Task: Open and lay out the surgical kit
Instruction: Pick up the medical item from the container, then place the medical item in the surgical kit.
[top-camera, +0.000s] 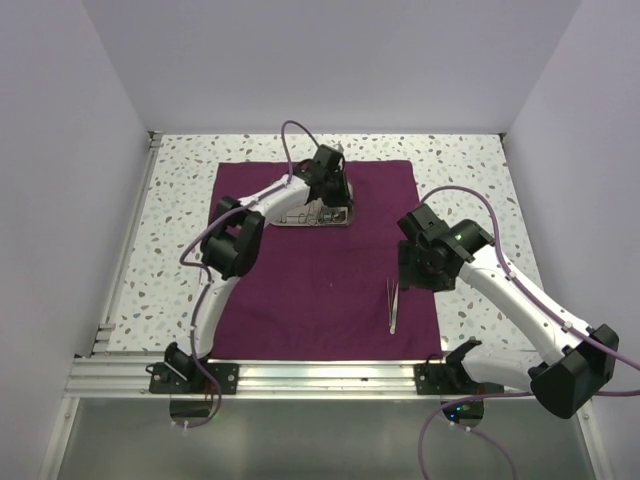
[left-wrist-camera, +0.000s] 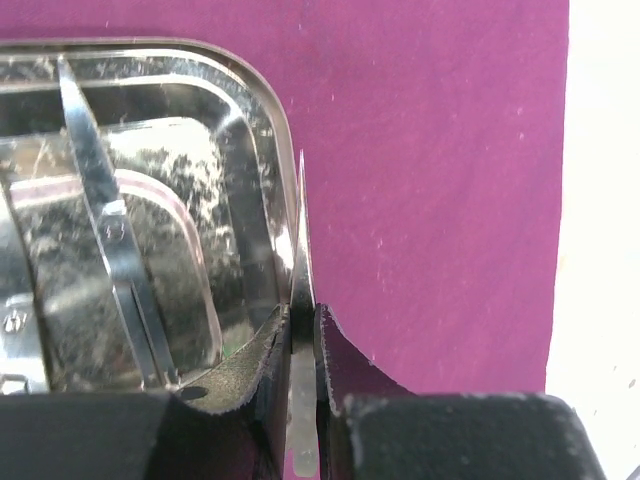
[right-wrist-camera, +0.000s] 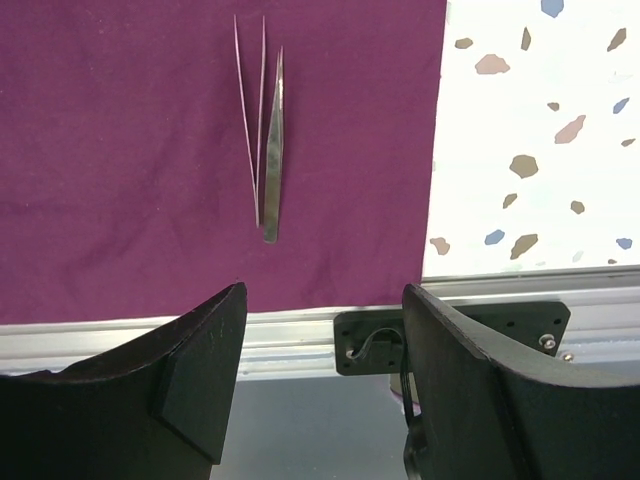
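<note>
Large dark purple cloth (top-camera: 320, 290) lies spread flat on the white speckled terrazzo table (top-camera: 180, 250). Its near edge runs along the aluminium rail (top-camera: 320, 375). In the top view, a small shiny rectangular steel tray (top-camera: 300, 221) sits on the cloth at 12 o'clock from the cloth's centre, near the far hem. The left arm reaches out to it, with the left gripper (top-camera: 335, 200) at the tray's 3 o'clock end. In the left wrist view, the left gripper (left-wrist-camera: 303, 310) has its jaws pressed together on a slim pointed steel instrument (left-wrist-camera: 303, 390). The instrument's tip points toward 12 o'clock, and the blade runs just beside the tray's rounded rim (left-wrist-camera: 262, 110), over the cloth (left-wrist-camera: 430, 200). It is unclear whether blade and rim touch. Inside the tray lies a long jointed steel instrument (left-wrist-camera: 105, 215), shanks toward 6 o'clock, among glare and reflections. Slim steel tweezers (top-camera: 392, 305) lie on the cloth at 4 o'clock from its centre, close to the right hem, tips toward 12 o'clock. The right gripper (top-camera: 412, 272) hangs just beyond them at their 1 o'clock. In the right wrist view, the right gripper (right-wrist-camera: 322, 295) has its jaws wide apart and holds nothing. The tweezers (right-wrist-camera: 265, 150) lie clear of both fingers at 12 o'clock on the cloth (right-wrist-camera: 120, 150). They are two pairs lying together. The table (right-wrist-camera: 530, 130) shows at 2 o'clock and the rail (right-wrist-camera: 300, 335) runs across the gap between the fingers.
</note>
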